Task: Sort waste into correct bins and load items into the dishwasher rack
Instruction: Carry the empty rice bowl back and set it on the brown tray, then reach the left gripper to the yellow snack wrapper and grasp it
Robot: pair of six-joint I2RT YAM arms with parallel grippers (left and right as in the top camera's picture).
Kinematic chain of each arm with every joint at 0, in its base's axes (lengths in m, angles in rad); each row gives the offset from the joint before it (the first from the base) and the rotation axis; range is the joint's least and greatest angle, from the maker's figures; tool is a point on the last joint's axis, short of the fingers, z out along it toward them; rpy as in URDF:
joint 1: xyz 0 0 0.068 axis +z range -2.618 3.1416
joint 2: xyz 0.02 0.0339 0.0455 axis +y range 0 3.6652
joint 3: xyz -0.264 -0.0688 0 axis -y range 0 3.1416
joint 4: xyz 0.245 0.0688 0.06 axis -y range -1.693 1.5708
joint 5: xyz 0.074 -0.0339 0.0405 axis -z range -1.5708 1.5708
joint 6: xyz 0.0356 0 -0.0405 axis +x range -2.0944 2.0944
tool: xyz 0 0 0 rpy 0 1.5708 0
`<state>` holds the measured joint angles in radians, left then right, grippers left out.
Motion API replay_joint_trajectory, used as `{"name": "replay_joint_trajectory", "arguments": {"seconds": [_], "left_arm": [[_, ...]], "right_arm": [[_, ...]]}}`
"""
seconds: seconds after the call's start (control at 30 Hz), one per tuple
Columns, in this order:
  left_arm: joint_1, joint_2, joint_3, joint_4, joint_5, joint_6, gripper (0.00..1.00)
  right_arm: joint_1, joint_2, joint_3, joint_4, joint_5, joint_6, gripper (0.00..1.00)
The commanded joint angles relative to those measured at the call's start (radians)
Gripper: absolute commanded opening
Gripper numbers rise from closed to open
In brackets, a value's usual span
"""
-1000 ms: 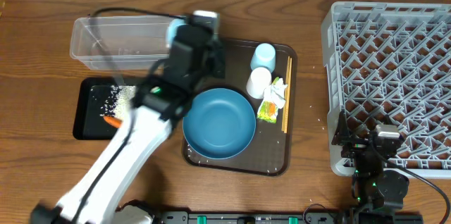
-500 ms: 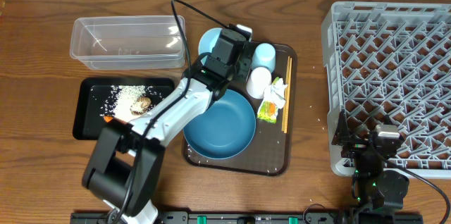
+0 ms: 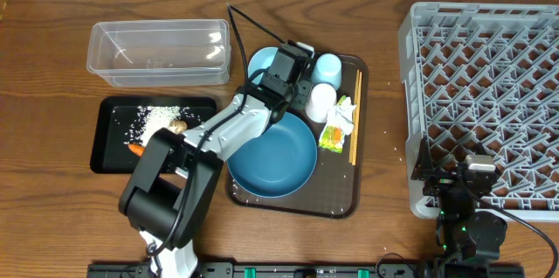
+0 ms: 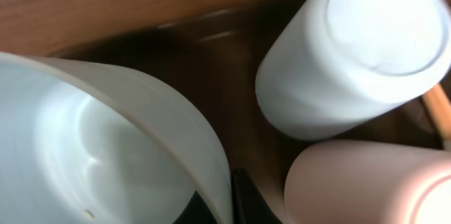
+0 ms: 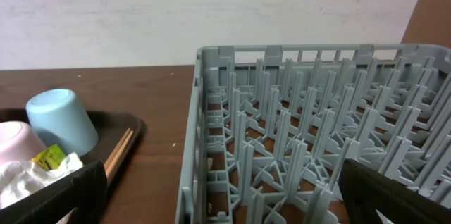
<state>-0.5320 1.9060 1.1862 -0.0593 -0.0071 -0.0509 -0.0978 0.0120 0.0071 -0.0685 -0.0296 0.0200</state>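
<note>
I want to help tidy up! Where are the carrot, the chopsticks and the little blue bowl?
carrot [image 3: 137, 149], overhead view, middle of its orange body.
chopsticks [image 3: 355, 121], overhead view, halfway along the sticks.
little blue bowl [image 3: 259, 58], overhead view, the visible part of its inside.

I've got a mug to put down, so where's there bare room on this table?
The table is bare between the brown tray and the rack, and left of the tub and black tray. Tub and rack look empty too. The brown tray is crowded: plate, cups, wrapper, and the left claw gripping the bowl.
</note>
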Motion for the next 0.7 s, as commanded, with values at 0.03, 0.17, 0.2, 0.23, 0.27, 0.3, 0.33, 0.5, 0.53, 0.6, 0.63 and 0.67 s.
{"name": "replay_joint_trajectory", "arguments": {"seconds": [0.03,0.17,0.2,0.23,0.27,0.3,0.33,0.5,0.53,0.6,0.63,0.67], "left_arm": [[0.004,0.004,0.016,-0.012,-0.013,0.013,0.08],[0.004,0.004,0.016,-0.037,-0.013,0.013,0.24],[0.004,0.004,0.016,-0.042,-0.013,0.013,0.24],[0.004,0.004,0.016,-0.047,-0.013,0.013,0.24],[0.004,0.004,0.016,-0.049,-0.013,0.013,0.26],[0.004,0.004,0.016,-0.051,-0.013,0.013,0.26],[0.004,0.004,0.016,-0.051,-0.013,0.013,0.26],[0.004,-0.013,0.016,-0.053,-0.012,0.012,0.27],[0.004,-0.027,0.016,-0.056,-0.012,0.001,0.27],[0.004,-0.057,0.016,-0.064,-0.012,-0.024,0.27],[0.004,-0.077,0.016,-0.069,-0.012,-0.042,0.27],[0.004,-0.103,0.016,-0.080,-0.009,-0.068,0.27]], "right_arm": [[-0.006,-0.005,-0.002,-0.003,-0.001,-0.010,0.99],[-0.006,-0.005,-0.002,-0.003,-0.001,-0.010,0.99],[-0.006,-0.005,-0.002,-0.003,-0.001,-0.010,0.99],[-0.006,-0.005,-0.002,-0.003,-0.001,-0.010,0.99],[-0.006,-0.005,-0.002,-0.003,-0.001,-0.010,0.99],[-0.006,-0.005,-0.002,-0.003,-0.001,-0.010,0.99],[-0.006,-0.005,-0.002,-0.003,-0.001,-0.010,0.99],[-0.006,-0.005,-0.002,-0.003,-0.001,-0.010,0.99],[-0.006,-0.005,-0.002,-0.003,-0.001,-0.010,0.99],[-0.006,-0.005,-0.002,-0.003,-0.001,-0.010,0.99],[-0.006,-0.005,-0.002,-0.003,-0.001,-0.010,0.99],[-0.006,-0.005,-0.002,-0.003,-0.001,-0.010,0.99]]}}
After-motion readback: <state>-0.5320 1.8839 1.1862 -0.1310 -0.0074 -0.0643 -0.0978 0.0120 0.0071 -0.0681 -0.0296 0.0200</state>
